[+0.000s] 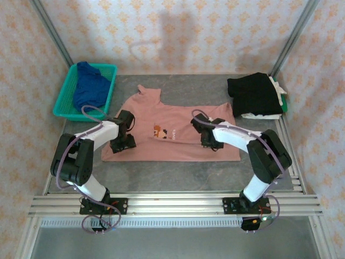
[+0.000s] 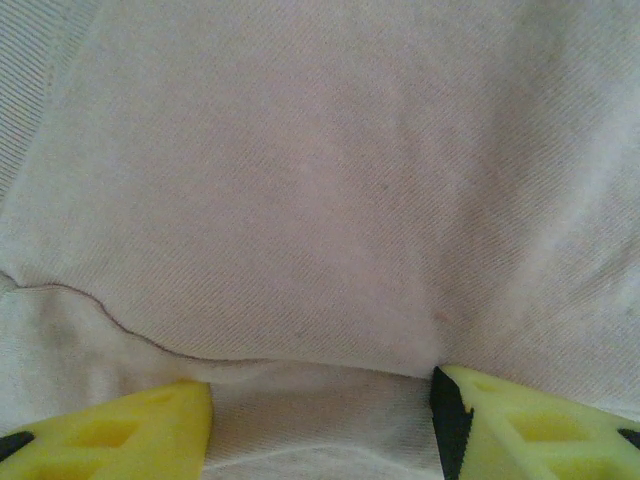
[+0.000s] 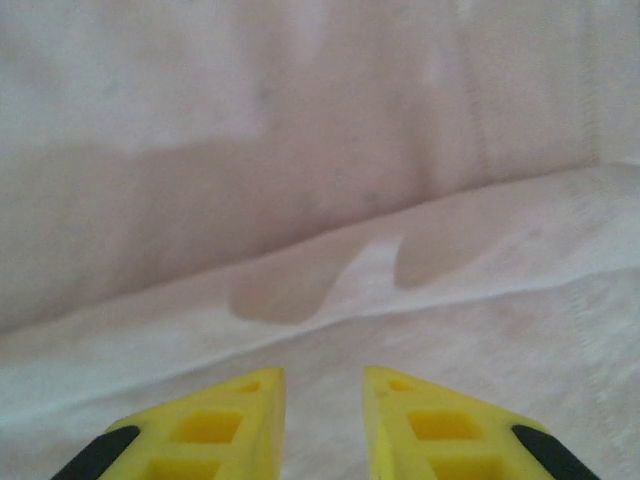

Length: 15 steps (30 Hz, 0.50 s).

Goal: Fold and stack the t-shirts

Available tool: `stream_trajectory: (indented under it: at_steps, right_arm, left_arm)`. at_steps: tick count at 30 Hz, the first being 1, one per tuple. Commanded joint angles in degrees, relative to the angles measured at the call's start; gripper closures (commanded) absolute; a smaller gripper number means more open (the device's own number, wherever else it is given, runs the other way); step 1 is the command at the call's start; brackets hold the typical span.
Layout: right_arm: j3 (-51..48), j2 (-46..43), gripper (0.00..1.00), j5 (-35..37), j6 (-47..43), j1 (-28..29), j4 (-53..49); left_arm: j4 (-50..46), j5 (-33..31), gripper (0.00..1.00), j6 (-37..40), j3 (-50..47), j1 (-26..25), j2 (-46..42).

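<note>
Left gripper (image 1: pixel 123 142) (image 2: pixel 320 385) low over the near left part of the pink t-shirt (image 1: pixel 172 150) (image 2: pixel 320 200) (image 3: pixel 300 150), yellow fingers (image 2: pixel 140 425) spread wide with a fold edge of the cloth crossing just ahead of them and nothing pinched. Right gripper (image 1: pixel 209 141) (image 3: pixel 325 375) low over the right side of the same shirt, fingers (image 3: pixel 230 420) drawn to a narrow gap, tips just above a pale fold, no cloth seen between them. Small pixel-art chest print (image 1: pixel 160 131) between the two grippers; tiny lettering beside it, too small to read. Pink t-shirt spread flat at the middle of the table (image 1: pixel 178 175), collar toward the far left, hem at the right end. Both arms bent sharply at the elbow, forearms reaching inward from the bases, wrists tipped down at the cloth. Blue t-shirt (image 1: pixel 89 86) bunched in the teal basket (image 1: pixel 112 89) at the far left corner. Black t-shirt (image 1: pixel 253 91) folded at the far right, on top of white cloth (image 1: pixel 261 115) with a green edge (image 1: pixel 281 96) beside it, well apart from both grippers.
</note>
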Motion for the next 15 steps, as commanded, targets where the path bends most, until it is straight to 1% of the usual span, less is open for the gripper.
stream_trajectory:
  at_steps: [1, 6, 9, 11, 15]
  right_arm:
    - [3.61, 2.66, 0.75, 2.17, 0.17, -2.62, -0.41]
    - [7.57, 6.67, 0.75, 1.60, -0.20, -5.53, -2.51]
    - [9.04, 7.19, 0.78, 0.73, -0.19, -6.10, -3.56]
    - [8.37, 5.16, 0.78, -0.71, 0.35, -6.09, -4.17]
    - [1.47, -2.41, 0.73, -4.47, 2.51, -5.31, -1.13]
  left_arm:
    - [-1.18, -2.98, 0.39, -0.08, -0.30, 0.07, 0.61]
    - [-1.86, -3.98, 0.39, 0.26, -0.29, 0.10, 0.63]
    - [-2.28, -4.20, 0.39, 0.44, -0.10, 0.05, 0.74]
    - [-2.50, -4.10, 0.39, 0.46, -0.04, 0.09, 0.65]
    - [-2.37, -3.86, 0.39, 0.46, 0.14, 0.09, 0.33]
